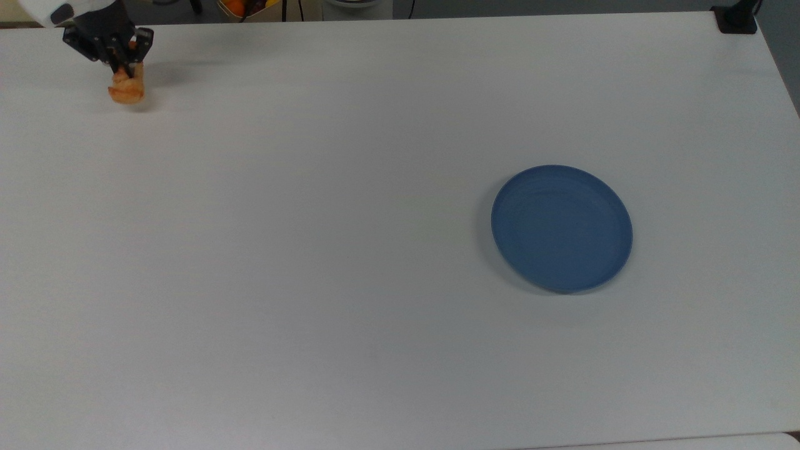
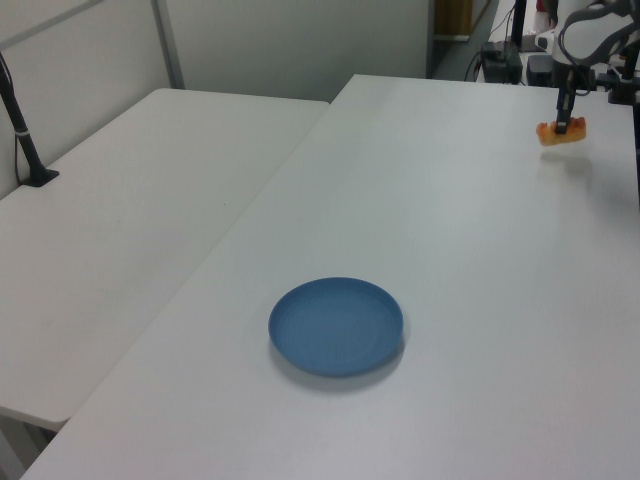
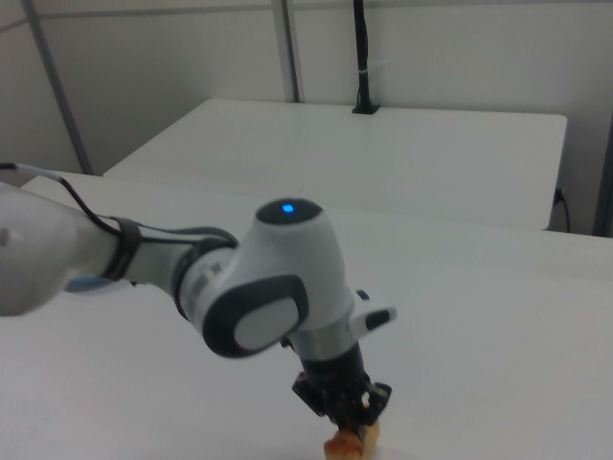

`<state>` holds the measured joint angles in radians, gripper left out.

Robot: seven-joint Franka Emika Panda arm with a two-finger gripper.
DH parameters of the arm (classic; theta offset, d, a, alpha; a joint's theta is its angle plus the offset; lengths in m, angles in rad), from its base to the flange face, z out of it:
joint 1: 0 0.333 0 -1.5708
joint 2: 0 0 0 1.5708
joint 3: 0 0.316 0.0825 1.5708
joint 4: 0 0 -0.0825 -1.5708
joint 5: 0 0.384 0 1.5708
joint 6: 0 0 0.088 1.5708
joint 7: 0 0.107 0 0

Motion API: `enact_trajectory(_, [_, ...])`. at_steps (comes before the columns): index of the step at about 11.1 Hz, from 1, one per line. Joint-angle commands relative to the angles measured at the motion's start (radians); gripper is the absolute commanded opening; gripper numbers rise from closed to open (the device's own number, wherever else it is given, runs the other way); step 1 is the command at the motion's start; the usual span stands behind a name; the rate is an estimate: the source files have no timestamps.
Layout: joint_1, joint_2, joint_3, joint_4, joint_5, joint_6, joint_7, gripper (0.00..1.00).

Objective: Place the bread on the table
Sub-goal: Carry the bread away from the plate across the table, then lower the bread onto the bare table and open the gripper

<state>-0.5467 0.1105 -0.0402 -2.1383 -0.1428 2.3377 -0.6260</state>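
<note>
1. The gripper (image 1: 127, 67) is sitting at the far upper corner of the top view's left, its two dark fingers closed onto the bread (image 1: 127, 89) and pinching the roll around its middle
2. The bread is hanging from the fingers with its long body pointing down the top view, golden-orange against the white table (image 1: 350, 262); a small dark shadow is lying just beside it on the top view's right
3. In the left view the gripper (image 2: 563, 122) is reaching straight down near the table's far right edge, and the bread (image 2: 561, 133) is lying crosswise under the fingers; the roll is hanging above the table (image 2: 470, 300), and a faint shadow is showing close beneath it
4. In the right view the arm's white wrist with a blue light is leaning down over the table (image 3: 498, 316), the black gripper (image 3: 351, 425) is pointing at the bottom edge, and a bit of the bread (image 3: 347, 444) is peeking out between and below the fingers
5. A blue plate (image 1: 561, 228) is resting flat on the table, well apart from the bread, toward the top view's right; in the left view the blue plate (image 2: 336, 326) is sitting near the front middle
6. A second white table (image 2: 130, 210) is standing beside the first on the left view's left, with a black post (image 2: 22, 130) rising at its edge
</note>
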Motion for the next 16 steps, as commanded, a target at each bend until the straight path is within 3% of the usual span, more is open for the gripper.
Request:
enact_trajectory(1, [-0.006,0.066,0.008,0.030,0.099,0.066,-0.023,0.20])
enact_trajectory(3, [0.002,0.089,0.009,0.052,0.158,0.068,-0.023,0.21])
enact_trajectory(4, [0.008,0.100,0.009,0.052,0.158,0.081,-0.023,0.30])
enact_trajectory(5, [0.013,0.112,0.014,0.052,0.160,0.095,-0.017,0.46])
enact_trajectory(6, [0.014,0.119,0.016,0.052,0.160,0.100,-0.015,0.68])
enact_trajectory(8, [0.014,0.120,0.016,0.052,0.160,0.100,-0.015,0.93])
enact_trajectory(9, [0.014,0.115,0.016,0.054,0.160,0.088,-0.015,1.00])
enact_trajectory(11, [0.013,0.097,0.016,0.064,0.160,0.060,-0.011,1.00])
enact_trajectory(13, [0.016,0.087,0.022,0.163,0.160,-0.102,0.006,1.00])
enact_trajectory(16, [0.097,0.066,0.069,0.277,0.157,-0.218,0.231,1.00])
